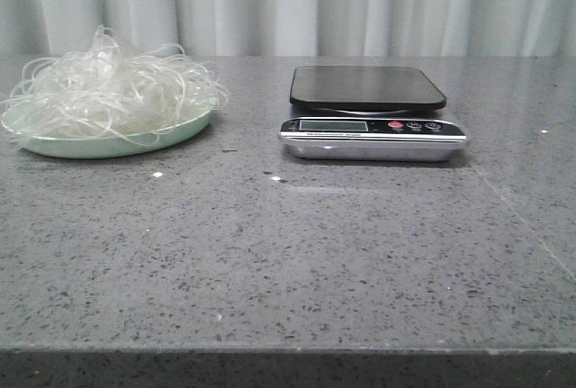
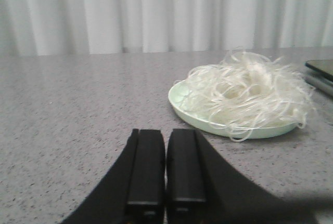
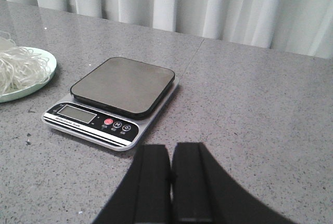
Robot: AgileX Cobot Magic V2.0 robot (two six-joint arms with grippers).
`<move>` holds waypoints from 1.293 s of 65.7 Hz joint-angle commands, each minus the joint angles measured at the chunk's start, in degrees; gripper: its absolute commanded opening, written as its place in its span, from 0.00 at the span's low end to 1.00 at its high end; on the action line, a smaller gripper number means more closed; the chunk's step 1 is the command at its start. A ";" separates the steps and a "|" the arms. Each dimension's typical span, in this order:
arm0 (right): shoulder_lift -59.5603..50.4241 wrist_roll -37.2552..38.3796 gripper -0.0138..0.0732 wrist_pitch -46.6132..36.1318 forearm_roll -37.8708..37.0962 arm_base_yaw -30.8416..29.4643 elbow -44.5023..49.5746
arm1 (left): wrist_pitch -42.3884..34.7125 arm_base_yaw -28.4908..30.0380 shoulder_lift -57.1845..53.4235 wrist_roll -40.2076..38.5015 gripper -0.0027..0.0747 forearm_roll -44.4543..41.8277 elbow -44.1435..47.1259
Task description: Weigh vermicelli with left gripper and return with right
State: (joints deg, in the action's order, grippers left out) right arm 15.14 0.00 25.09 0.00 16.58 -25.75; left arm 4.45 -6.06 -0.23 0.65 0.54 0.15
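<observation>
Bare speckled grey table (image 1: 270,262) fills the foreground of the front view, from its near edge up to the two objects at the back. At about 10 o'clock sits a pale green plate (image 1: 117,143) bearing the vermicelli (image 1: 112,91), a loose whitish tangle whose strands overhang the plate's rim on both sides. At about 1 o'clock stands a digital scale (image 1: 373,127), its dark platform (image 1: 367,87) unloaded, its display and buttons facing the near edge. A strip of bare tabletop separates plate and scale; they are well apart. White curtain (image 1: 288,1) closes the far edge.

Left wrist view: the left gripper (image 2: 165,169) hangs over bare table short of the plate, jaws together and holding nothing. Right wrist view: the right gripper (image 3: 170,182) sits near the scale's front corner, jaws apparently together, the tips in full view.
</observation>
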 commanded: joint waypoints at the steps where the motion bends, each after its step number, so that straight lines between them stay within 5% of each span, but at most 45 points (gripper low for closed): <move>1: 0.39 -0.34 0.35 -4.51 -0.67 -0.18 -1.36 | -5.99 3.06 -1.14 -0.18 0.20 1.05 0.42; 76: 0.39 -0.34 0.35 -4.50 -0.75 -0.18 -1.36 | -6.95 3.90 -1.13 0.38 0.20 1.05 0.42; 85: 0.15 -0.34 0.35 -5.46 -1.78 -4.10 0.21 | -6.95 4.01 -1.13 0.38 0.20 1.05 0.42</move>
State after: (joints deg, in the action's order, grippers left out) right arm 15.01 0.00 24.82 0.00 15.76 -25.32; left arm 2.36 -2.18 -0.23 1.10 1.05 0.15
